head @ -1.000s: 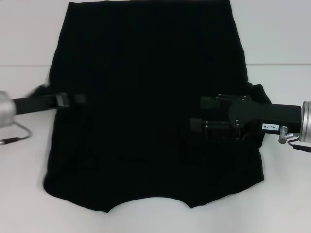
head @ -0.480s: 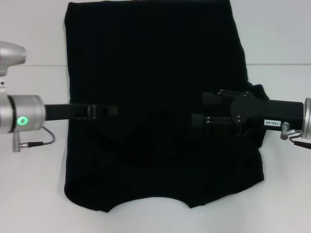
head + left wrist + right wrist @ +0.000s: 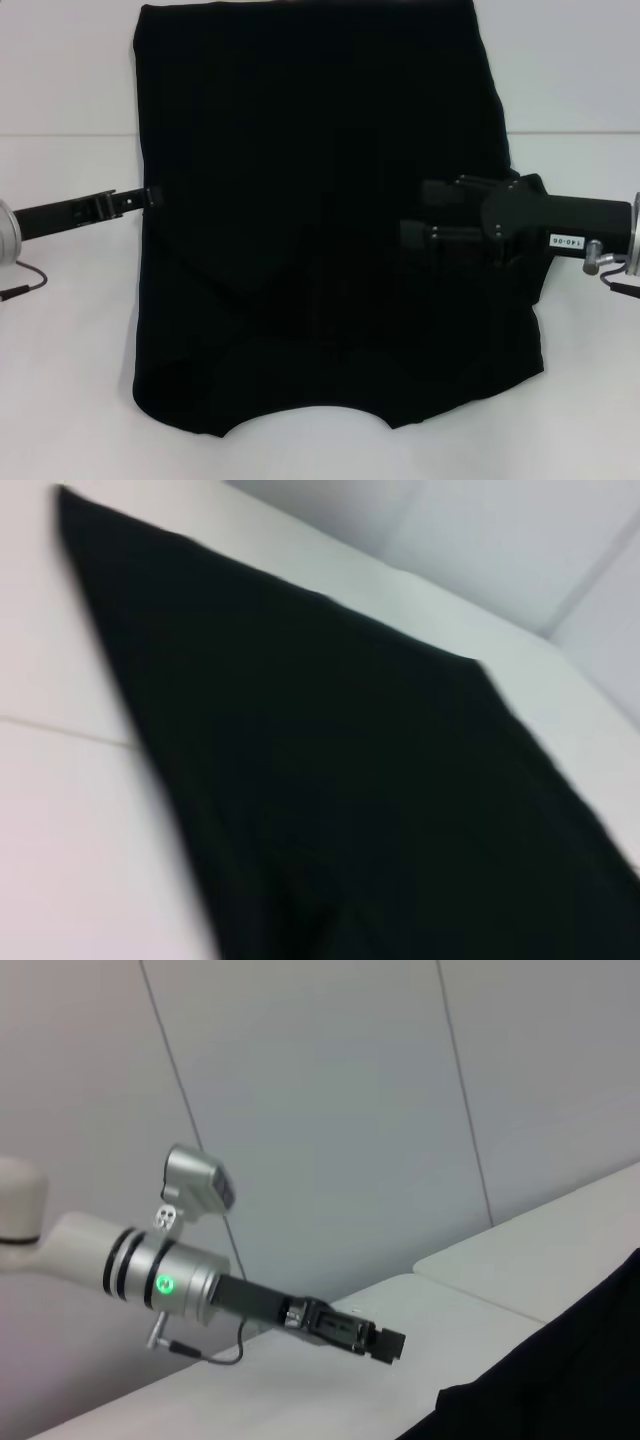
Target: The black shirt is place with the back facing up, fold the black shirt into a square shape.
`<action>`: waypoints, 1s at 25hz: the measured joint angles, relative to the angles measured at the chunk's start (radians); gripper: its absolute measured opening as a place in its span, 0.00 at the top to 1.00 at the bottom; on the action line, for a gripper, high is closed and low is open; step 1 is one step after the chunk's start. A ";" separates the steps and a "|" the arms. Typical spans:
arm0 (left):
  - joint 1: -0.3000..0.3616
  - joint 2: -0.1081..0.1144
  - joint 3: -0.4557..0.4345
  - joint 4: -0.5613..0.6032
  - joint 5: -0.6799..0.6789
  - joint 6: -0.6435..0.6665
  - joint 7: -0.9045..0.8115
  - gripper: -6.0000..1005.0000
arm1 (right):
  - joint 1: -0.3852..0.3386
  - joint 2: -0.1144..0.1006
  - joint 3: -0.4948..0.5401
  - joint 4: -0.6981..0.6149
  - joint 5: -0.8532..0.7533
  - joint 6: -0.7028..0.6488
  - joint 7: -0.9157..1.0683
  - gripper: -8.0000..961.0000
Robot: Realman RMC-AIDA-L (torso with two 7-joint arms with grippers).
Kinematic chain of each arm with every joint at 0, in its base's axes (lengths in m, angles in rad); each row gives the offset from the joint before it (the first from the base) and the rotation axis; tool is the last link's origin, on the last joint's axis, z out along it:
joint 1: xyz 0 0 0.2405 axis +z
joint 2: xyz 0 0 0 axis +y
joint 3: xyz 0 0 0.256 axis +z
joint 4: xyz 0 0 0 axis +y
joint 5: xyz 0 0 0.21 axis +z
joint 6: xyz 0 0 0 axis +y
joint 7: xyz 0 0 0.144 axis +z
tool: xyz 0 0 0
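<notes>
The black shirt point(image 3: 320, 230) is laid flat on the white table point(image 3: 60, 350), filling the middle of the head view. Its curved neckline sits at the near edge, closest to the robot, and its straight hem runs along the far edge. The left side edge is seen as a straight folded line; on the right side a sleeve bulges outward beneath the right arm.

The right gripper point(image 3: 412, 215) is positioned over the right half of the shirt, about midway between near and far edges, fingertips pointing toward the shirt's centre. Its two fingers are seen separated, one above the other; whether fabric is held between them cannot be told, black against black.

The left gripper point(image 3: 150, 194) is located at the shirt's left edge, tip just at the cloth border. Its fingers are apart, with no fabric seen held. In the right wrist view it is seen above the table, clear of the shirt.
</notes>
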 joint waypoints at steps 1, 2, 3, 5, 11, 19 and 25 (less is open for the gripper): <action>-0.003 -0.001 0.002 -0.018 0.000 -0.033 0.000 0.38 | 0.001 0.000 0.002 -0.001 0.000 0.000 0.005 0.18; -0.009 -0.001 0.003 -0.036 0.001 -0.061 0.000 0.34 | 0.001 -0.001 0.003 -0.002 0.000 0.001 0.008 0.18; -0.017 -0.001 0.004 -0.057 0.001 -0.089 0.000 0.30 | 0.003 -0.001 0.005 -0.002 0.000 0.001 0.011 0.19; -0.033 0.001 0.009 -0.092 0.001 -0.141 0.004 0.22 | 0.007 -0.001 0.009 -0.003 0.000 0.002 0.014 0.19; -0.062 -0.018 0.065 -0.130 -0.007 -0.276 0.011 0.05 | 0.013 0.001 0.014 0.000 0.000 0.006 0.017 0.19; -0.098 -0.025 0.118 -0.180 -0.009 -0.374 0.011 0.05 | 0.014 0.003 0.015 -0.002 0.000 0.012 0.026 0.19; -0.107 -0.027 0.119 -0.183 -0.007 -0.384 0.010 0.06 | 0.014 0.003 0.016 -0.002 0.000 0.013 0.026 0.20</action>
